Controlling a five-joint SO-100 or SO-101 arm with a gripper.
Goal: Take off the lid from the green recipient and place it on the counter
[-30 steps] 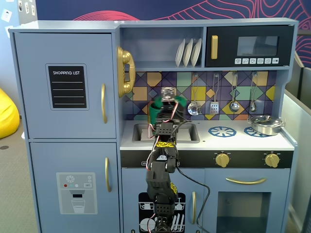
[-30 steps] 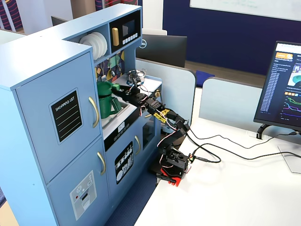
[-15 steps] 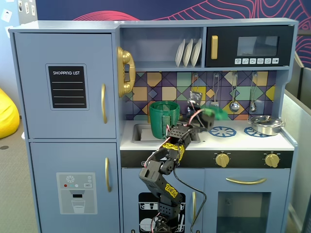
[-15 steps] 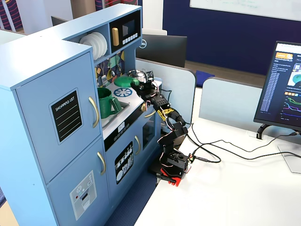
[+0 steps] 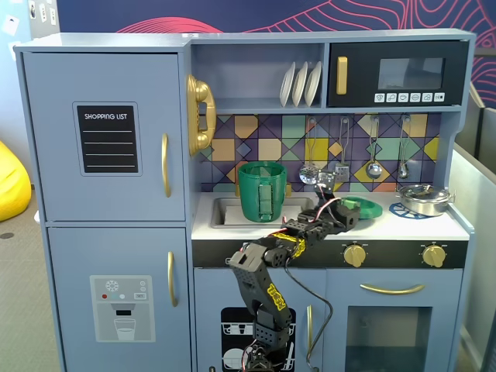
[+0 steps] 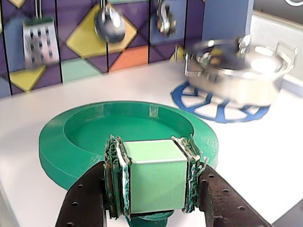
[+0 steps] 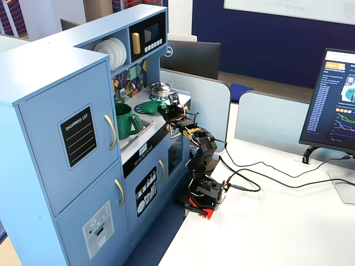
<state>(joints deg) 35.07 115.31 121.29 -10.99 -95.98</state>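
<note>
The dark-green round lid (image 6: 128, 127) lies rim-up and looks to rest on the white counter (image 6: 246, 156), between the sink and the silver pot. My gripper (image 6: 152, 151) is shut on the lid's light-green handle block (image 6: 156, 182), one pad on each side. In a fixed view the lid (image 5: 366, 207) sits right of the gripper (image 5: 346, 211). The green recipient (image 5: 262, 191) stands open in the sink to the left, its lighter strap handle facing front. In the other fixed view the recipient (image 7: 125, 120), lid (image 7: 151, 105) and gripper (image 7: 166, 108) also show.
A silver metal pot (image 6: 241, 71) stands on a blue burner ring (image 6: 208, 106) right of the lid; it also shows in a fixed view (image 5: 424, 198). Utensils (image 6: 109, 23) hang on the tiled back wall. The sink (image 5: 225, 211) is left of the lid.
</note>
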